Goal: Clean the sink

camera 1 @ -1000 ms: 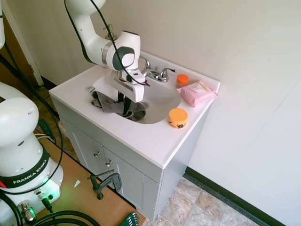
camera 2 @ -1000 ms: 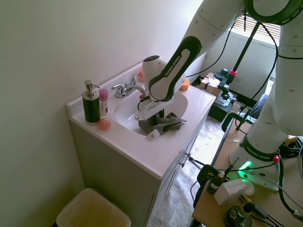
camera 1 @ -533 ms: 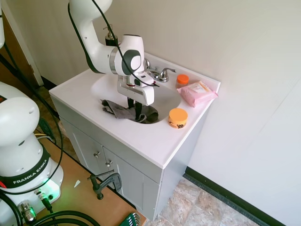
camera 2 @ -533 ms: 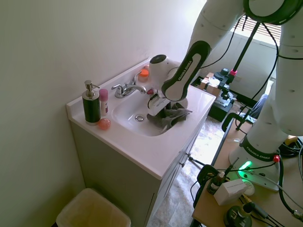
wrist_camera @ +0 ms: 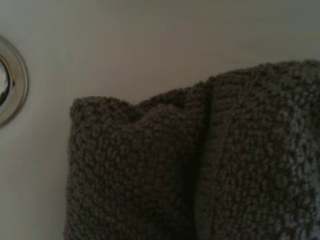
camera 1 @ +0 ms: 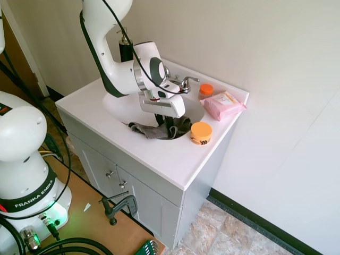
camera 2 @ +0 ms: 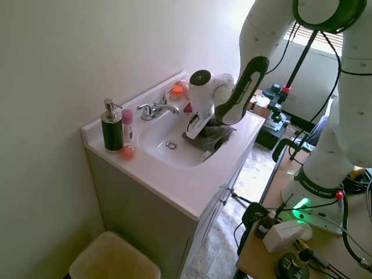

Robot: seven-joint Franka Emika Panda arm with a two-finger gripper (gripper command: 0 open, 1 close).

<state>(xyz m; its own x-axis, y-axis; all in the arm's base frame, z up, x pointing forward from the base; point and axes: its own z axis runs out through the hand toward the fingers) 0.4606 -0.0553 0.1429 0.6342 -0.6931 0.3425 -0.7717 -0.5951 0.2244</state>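
The sink (camera 1: 119, 103) is a glossy white oval basin in a white vanity top, with a round metal drain (camera 2: 171, 145) and a chrome faucet (camera 1: 180, 84). A grey knitted cloth (camera 1: 151, 130) lies bunched against the basin's front wall, on the side near the orange jar. My gripper (camera 1: 166, 124) reaches down into the basin, shut on the cloth (camera 2: 210, 135), and its body hides part of the cloth. The wrist view shows the cloth (wrist_camera: 200, 165) close up on the white basin floor (wrist_camera: 150, 45), with the drain's rim (wrist_camera: 7, 80) beside it.
On the vanity top stand an orange jar (camera 1: 201, 133), a pink wipes pack (camera 1: 223, 104) and a small orange-lidded pot (camera 1: 206, 90). At the other end are a dark soap dispenser (camera 2: 111, 128), a pink bottle (camera 2: 127, 124) and a pink ball (camera 2: 127, 152). A bin (camera 2: 113, 258) stands on the floor.
The gripper has dragged the cloth across the basin, from over the drain toward the side by the orange jar. The drain now shows uncovered.
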